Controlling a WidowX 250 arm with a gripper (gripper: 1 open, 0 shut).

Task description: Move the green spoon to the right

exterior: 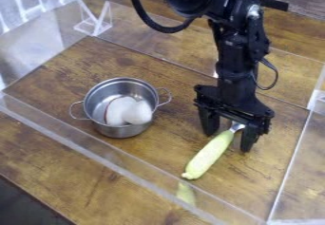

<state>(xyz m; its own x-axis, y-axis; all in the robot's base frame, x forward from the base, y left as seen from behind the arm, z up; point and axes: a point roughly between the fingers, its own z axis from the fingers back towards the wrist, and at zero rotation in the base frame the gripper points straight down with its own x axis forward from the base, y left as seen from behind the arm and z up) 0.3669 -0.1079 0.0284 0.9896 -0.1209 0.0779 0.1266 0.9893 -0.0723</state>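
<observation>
The green spoon (208,156) lies on the wooden table near the front right, its thick yellow-green handle running diagonally toward the clear front wall. Its upper end sits between the fingers of my gripper (230,132), where the silver bowl is partly visible. The gripper points straight down over that end, with its black fingers (206,123) spread apart on either side of the spoon and not pinching it. The black arm rises behind it toward the top of the view.
A steel pot (97,105) holding a white object (124,112) stands to the left of centre. A clear plastic wall (114,158) rims the table at front and sides. A clear stand (91,20) sits at the back left.
</observation>
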